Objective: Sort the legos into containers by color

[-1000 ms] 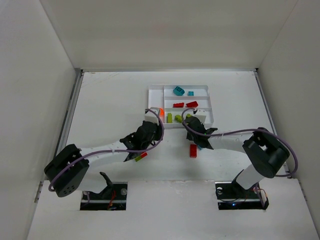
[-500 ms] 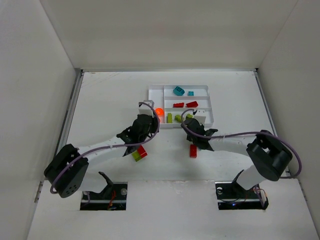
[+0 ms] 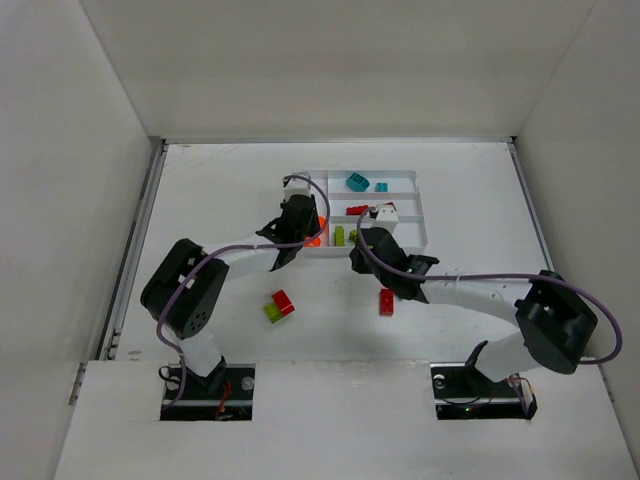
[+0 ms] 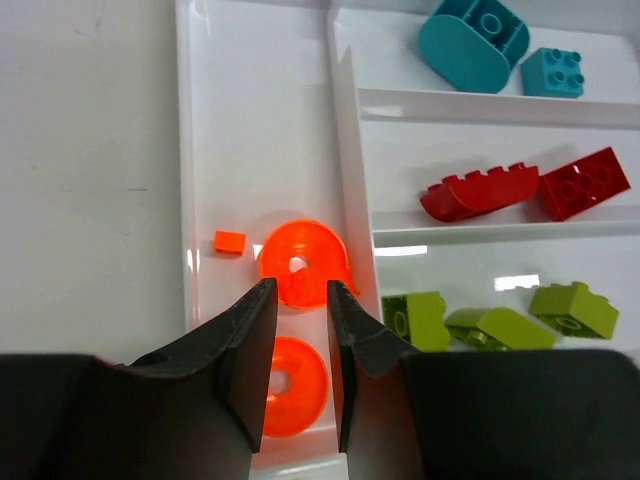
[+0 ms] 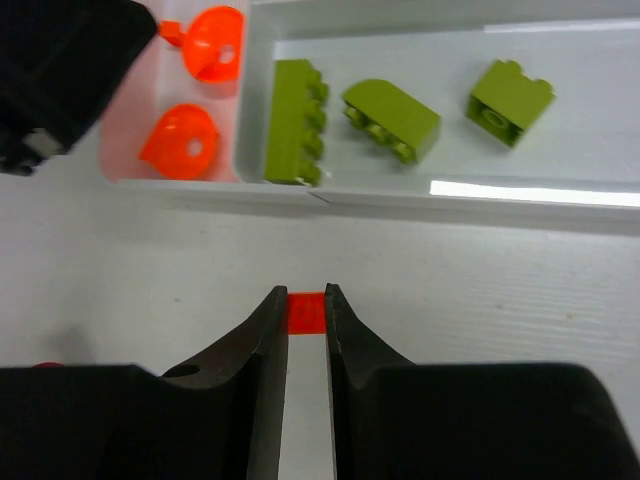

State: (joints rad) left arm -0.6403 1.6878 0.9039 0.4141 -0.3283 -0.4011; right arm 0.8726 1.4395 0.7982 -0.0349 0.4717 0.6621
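Observation:
The white tray (image 3: 408, 175) holds teal legos (image 4: 474, 38) in the far slot, red ones (image 4: 478, 191) in the middle slot and lime ones (image 5: 391, 118) in the near slot. Two orange discs (image 4: 298, 272) and a tiny orange piece (image 4: 229, 241) lie in the narrow side section. My left gripper (image 4: 298, 300) (image 3: 304, 226) hovers over that section, its jaws slightly apart and empty. My right gripper (image 5: 306, 300) (image 3: 364, 243) is shut on a small red-orange piece (image 5: 307, 311) above the table, just in front of the tray's near wall.
A red brick (image 3: 386, 301) lies on the table below my right arm. A red brick (image 3: 284, 302) and a lime brick (image 3: 272, 312) sit together at the lower left. White walls enclose the table.
My left gripper moved over the tray's side section; its orange disc now lies there. My right gripper moved up and left toward the tray.

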